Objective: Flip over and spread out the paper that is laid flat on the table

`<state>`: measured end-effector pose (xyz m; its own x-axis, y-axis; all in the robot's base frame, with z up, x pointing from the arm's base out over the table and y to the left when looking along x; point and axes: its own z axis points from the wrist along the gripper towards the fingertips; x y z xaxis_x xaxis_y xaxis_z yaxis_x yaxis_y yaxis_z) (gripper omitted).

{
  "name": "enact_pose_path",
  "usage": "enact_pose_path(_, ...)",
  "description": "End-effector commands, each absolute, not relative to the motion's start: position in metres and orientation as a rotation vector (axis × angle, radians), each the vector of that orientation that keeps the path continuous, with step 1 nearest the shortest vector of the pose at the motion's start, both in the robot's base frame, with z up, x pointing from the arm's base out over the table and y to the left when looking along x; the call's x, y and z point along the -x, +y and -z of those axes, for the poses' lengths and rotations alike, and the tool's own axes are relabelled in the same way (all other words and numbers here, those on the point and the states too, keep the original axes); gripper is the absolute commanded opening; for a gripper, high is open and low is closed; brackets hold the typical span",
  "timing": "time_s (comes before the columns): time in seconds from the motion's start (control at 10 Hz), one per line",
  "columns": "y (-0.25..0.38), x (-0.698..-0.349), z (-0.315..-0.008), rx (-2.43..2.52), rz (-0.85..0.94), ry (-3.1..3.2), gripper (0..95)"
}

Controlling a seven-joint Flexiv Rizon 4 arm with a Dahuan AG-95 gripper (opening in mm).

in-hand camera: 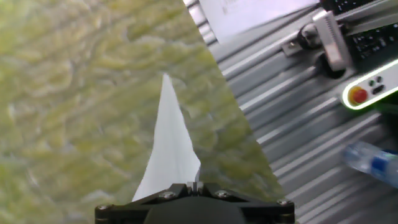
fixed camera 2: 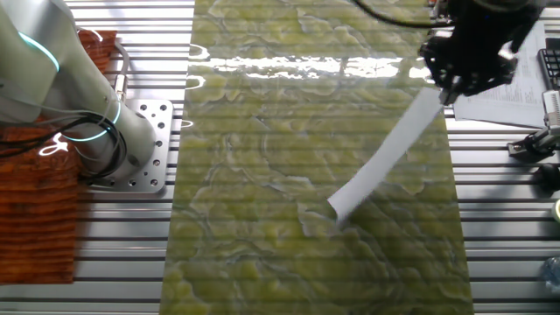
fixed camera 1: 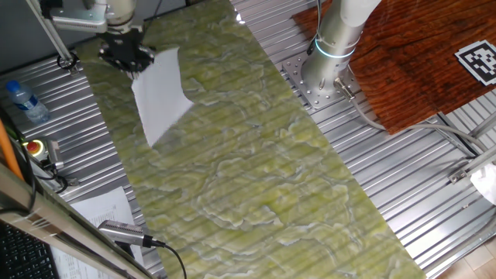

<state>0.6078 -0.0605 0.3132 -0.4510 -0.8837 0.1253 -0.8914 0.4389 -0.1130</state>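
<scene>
The paper (fixed camera 1: 161,94) is a plain white sheet hanging from my gripper (fixed camera 1: 132,62) above the green-yellow marbled table (fixed camera 1: 256,163). It is pinched at its top edge and droops down at a slant. In the other fixed view the paper (fixed camera 2: 385,157) runs from the gripper (fixed camera 2: 451,87) down to a low corner that hangs above the table (fixed camera 2: 289,175). In the hand view the paper (in-hand camera: 171,149) tapers away from the shut fingers (in-hand camera: 195,185).
A printed sheet (fixed camera 1: 105,208) lies on the ribbed metal panel at the left, with a water bottle (fixed camera 1: 23,101) and a button box (fixed camera 1: 39,149). The robot base (fixed camera 1: 325,70) and a reddish wood board (fixed camera 1: 418,54) stand on the right.
</scene>
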Motion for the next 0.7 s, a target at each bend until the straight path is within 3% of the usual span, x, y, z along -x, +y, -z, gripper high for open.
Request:
enact_pose_path(0.1,-0.066,-0.615,-0.34,-1.629,-0.296,-2.588,0.0)
enact_pose_path(0.4,-0.051,-0.627,-0.35,-1.558,-0.38,-2.674,0.0)
enact_pose_path(0.7,-0.038,-0.635,-0.334,-1.51,-0.439,-2.794,0.0)
